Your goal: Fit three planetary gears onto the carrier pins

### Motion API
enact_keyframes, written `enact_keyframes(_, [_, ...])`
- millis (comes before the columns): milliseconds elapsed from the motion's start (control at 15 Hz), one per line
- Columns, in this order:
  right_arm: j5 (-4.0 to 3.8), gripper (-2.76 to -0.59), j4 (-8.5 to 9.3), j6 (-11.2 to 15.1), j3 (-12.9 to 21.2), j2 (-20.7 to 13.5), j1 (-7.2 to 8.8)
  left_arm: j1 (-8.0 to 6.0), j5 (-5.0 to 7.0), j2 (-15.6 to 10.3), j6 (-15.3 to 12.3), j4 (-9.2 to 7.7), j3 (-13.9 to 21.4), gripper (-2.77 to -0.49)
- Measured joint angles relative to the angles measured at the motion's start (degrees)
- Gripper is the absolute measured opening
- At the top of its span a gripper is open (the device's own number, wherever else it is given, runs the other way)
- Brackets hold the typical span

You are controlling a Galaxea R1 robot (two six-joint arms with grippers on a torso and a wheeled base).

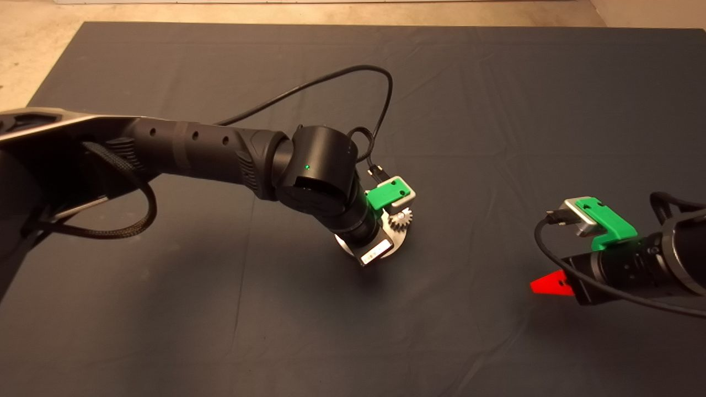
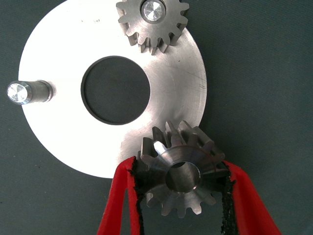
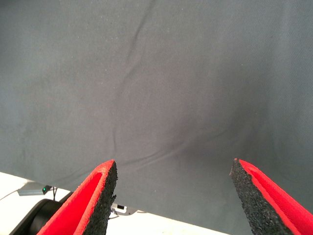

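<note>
1. Head view: the left gripper (image 1: pixel 386 234) is held low over the carrier disc (image 1: pixel 398 241) near mid-desk; its jaws are hidden under the wrist here. One seated gear (image 1: pixel 400 220) is seen just beyond the wrist. The right gripper (image 1: pixel 546 286) is parked well apart, above the dark mat (image 1: pixel 496 110).

2. Left wrist view: the jaws are clamped on a held gear (image 2: pixel 182 176), gripped by opposite toothed flanks with its bore facing the camera. The gear is tilted and sits at the disc edge, between the jaws; whether a pin lies beneath it cannot be told. Beyond the jaws, a mounted gear (image 2: pixel 152 22) sits on its pin; a bare pin (image 2: pixel 27 92) stands off to one side.

3. Right wrist view: the jaws are set wide apart, nothing between them, only mat beyond.

4. Handling judgement: steel gear, stiff, dense for its size, smooth and likely slippery; the flank grip suits it. The tilt probably needs levelling so the bore slides on without binding.
</note>
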Motion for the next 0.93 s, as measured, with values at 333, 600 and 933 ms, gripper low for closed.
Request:
enact_keyframes(333, [0.02,-1.63,0.02,0.0,0.0,0.0,0.00,0.01,-0.02,-0.7,0.0,0.02,0.0,-2.62])
enact_keyframes(600, [0.00,-1.63,0.02,0.0,0.0,0.0,0.00,0.03,0.01,-0.8,0.0,0.04,-0.7,-2.62])
enact_keyframes(933, [0.00,-1.63,0.00,0.0,0.0,0.0,0.02,0.04,-0.02,-0.8,0.5,0.04,-1.5,-2.62])
